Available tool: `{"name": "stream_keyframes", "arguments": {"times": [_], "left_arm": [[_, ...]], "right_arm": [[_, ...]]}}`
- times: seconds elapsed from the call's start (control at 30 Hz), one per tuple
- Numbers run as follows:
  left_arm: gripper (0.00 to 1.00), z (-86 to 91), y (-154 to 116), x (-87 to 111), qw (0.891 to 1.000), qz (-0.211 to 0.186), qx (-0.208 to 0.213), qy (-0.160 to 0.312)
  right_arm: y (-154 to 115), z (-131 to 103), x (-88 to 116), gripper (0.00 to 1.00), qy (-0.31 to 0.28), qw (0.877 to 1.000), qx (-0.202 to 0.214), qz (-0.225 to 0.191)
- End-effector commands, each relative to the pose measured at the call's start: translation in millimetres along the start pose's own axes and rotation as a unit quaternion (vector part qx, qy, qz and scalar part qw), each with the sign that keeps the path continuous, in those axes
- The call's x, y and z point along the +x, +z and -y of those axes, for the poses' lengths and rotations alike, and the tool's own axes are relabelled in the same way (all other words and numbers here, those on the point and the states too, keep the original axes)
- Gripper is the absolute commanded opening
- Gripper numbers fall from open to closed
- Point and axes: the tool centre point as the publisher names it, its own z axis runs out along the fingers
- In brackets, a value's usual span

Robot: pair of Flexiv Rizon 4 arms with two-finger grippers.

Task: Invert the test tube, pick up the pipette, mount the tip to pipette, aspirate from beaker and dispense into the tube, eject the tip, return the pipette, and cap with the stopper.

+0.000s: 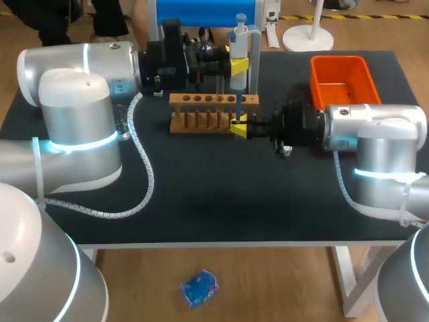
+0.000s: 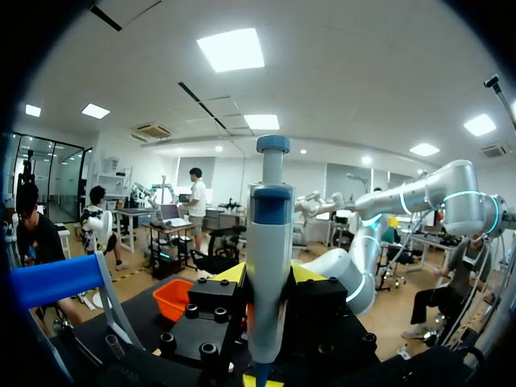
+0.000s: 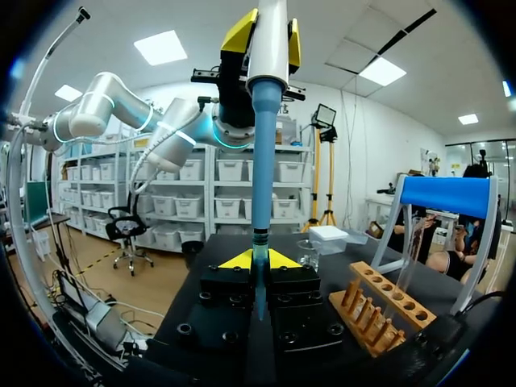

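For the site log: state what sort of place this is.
Probably a lab-style workbench for robot liquid handling: a wooden test tube rack stands on the black table, the left claw holds a pipette, and the right claw holds the tip at the pipette's lower end.

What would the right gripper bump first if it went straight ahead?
The right gripper grips the pipette's tip. Beyond that, probably the glass beaker; depth is unclear. The wooden rack lies beside.
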Motion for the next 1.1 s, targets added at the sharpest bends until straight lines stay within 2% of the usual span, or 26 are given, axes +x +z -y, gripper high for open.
{"name": "stream_keyframes", "arguments": {"times": [0.03,0.37,0.67,0.83,1.1], "left_arm": [[0.00,-9.5,0.6,0.6,1.000,0.001,0.000,-0.001],[0.00,-9.5,0.6,0.6,1.000,0.001,0.000,-0.001],[0.00,-9.5,0.6,0.6,1.000,0.001,0.000,-0.001],[0.00,-4.5,-18.2,-8.6,1.000,0.018,-0.010,0.009],[0.00,-2.3,-58.2,-19.3,0.997,0.064,-0.029,0.020]], "right_arm": [[-2.2,-8.0,0.4,1.00,0.001,1.000,0.002,-0.005],[-12.0,0.7,4.4,1.00,0.020,0.997,0.034,-0.064],[-24.3,-1.1,6.7,1.00,0.013,0.991,0.040,-0.123],[-28.7,-1.4,9.3,1.00,0.020,0.987,0.055,-0.151],[-37.5,-0.7,14.6,1.00,0.037,0.986,0.077,-0.146]]}}
